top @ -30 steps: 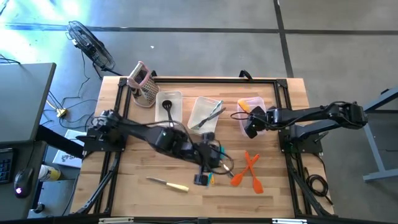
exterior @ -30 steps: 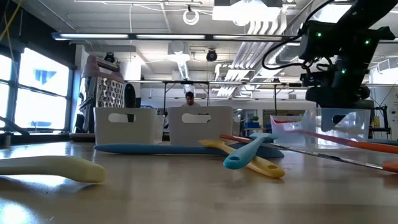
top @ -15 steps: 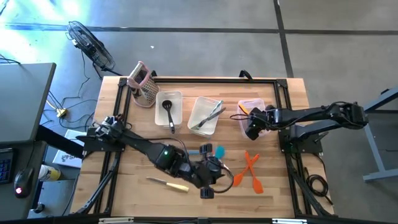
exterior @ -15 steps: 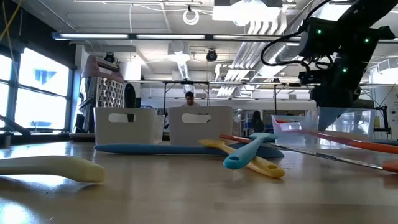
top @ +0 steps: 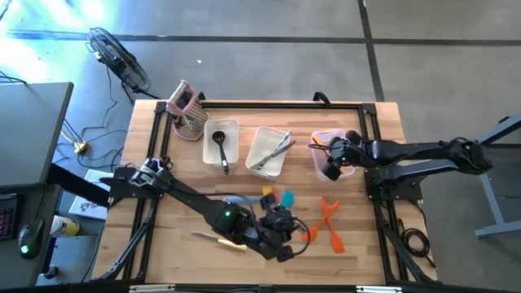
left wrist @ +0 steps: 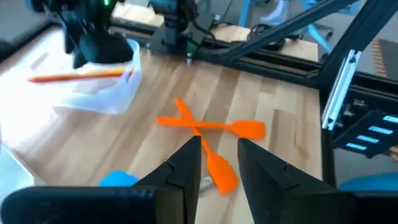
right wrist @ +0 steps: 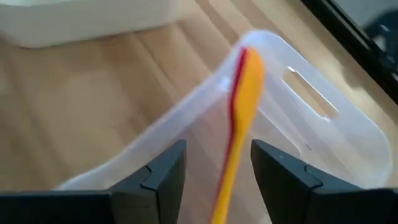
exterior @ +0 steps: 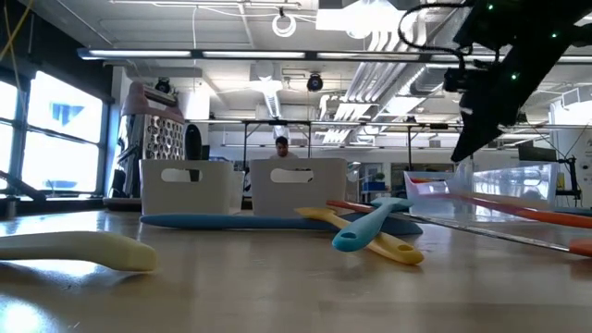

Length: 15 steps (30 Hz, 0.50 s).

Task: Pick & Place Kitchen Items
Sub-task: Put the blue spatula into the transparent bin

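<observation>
Left gripper, fingers apart and empty, aims at the crossed orange spatulas to grab one, while the right gripper, also parted, hangs over the bin holding an orange utensil.

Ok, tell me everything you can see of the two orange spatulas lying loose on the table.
The two orange spatulas look like one-piece silicone, each a slim handle with a flat blade. They lie flat on the bare wood, crossed over each other in an X, toward the table's right front. Nothing grips them: the left gripper hovers open just short of the crossing, fingers either side of one blade.
</observation>
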Each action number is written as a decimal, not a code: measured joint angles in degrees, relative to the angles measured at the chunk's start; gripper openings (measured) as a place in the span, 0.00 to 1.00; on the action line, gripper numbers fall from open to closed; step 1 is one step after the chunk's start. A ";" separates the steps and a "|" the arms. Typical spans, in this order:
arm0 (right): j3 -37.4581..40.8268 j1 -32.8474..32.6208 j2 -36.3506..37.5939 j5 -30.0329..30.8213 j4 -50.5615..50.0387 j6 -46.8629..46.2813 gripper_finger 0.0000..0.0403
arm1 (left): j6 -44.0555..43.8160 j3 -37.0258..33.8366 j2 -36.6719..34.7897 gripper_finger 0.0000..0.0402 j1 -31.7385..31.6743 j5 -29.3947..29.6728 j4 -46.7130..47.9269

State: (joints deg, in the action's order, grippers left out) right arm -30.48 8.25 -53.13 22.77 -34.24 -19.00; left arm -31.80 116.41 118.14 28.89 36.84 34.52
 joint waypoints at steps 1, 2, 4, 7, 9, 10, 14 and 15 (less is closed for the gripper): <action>0.00 0.00 0.99 -1.27 0.39 1.33 0.43 | -1.48 0.02 0.24 0.25 0.09 0.04 -0.04; 0.00 0.00 1.88 -3.05 0.98 2.90 0.43 | -3.19 0.19 0.64 0.25 0.00 0.25 -0.08; 0.00 0.00 3.48 -7.89 2.83 5.96 0.43 | -5.65 0.10 0.96 0.25 0.42 0.74 0.63; 0.00 0.00 5.58 -14.80 5.07 8.89 0.43 | -8.76 0.03 1.07 0.25 1.20 0.28 1.46; 0.00 0.00 6.85 -19.74 6.34 10.47 0.43 | -11.94 0.09 0.95 0.25 1.89 0.28 3.32; 0.00 0.00 7.44 -22.32 6.92 11.17 0.43 | -13.40 0.09 0.95 0.25 2.37 0.30 4.46; 0.00 0.00 9.45 -32.40 9.00 13.08 0.43 | -19.61 0.08 0.95 0.25 4.13 1.91 8.14; 0.00 0.00 9.76 -34.66 9.53 13.22 0.43 | -21.24 0.09 0.95 0.25 4.66 2.88 9.09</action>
State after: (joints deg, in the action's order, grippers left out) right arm -30.48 8.25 -43.37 -11.89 -24.71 -5.78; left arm -53.04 116.51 119.09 33.55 39.72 43.62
